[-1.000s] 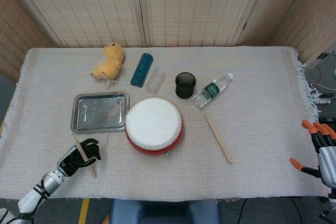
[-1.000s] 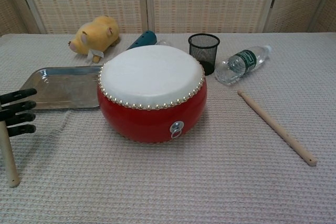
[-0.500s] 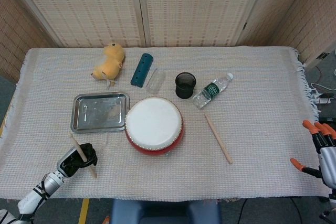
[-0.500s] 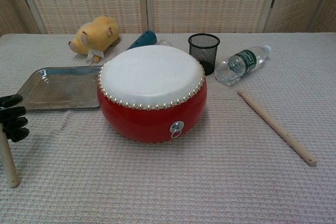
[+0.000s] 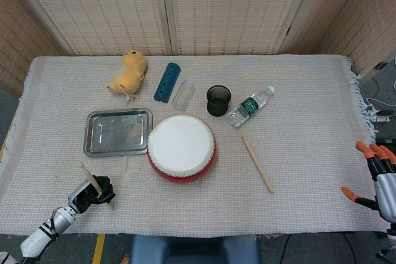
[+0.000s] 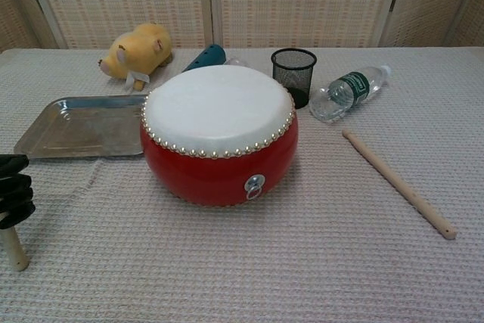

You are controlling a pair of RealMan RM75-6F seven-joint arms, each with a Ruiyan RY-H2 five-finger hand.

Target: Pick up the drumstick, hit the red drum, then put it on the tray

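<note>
My left hand [image 5: 94,191] grips one wooden drumstick [image 5: 85,172] near the table's front left corner, its fingers curled around the shaft. In the chest view the left hand [image 6: 13,191] shows at the left edge, with the drumstick's lower end [image 6: 14,248] poking out below it. The red drum [image 5: 181,146] with a white skin stands mid-table, also seen in the chest view [image 6: 219,135]. The steel tray [image 5: 117,133] lies just left of the drum. My right hand [image 5: 378,176] hangs off the table's right edge, fingers spread, holding nothing.
A second drumstick [image 5: 257,163] lies right of the drum. Behind the drum are a black mesh cup [image 5: 218,100], a water bottle [image 5: 249,106], a teal cylinder [image 5: 166,81], a clear tumbler [image 5: 183,96] and a yellow plush toy [image 5: 128,72].
My left hand's fingers have curled tight around the drumstick, and the hand has drawn back toward the front left edge. The right hand has not moved.
</note>
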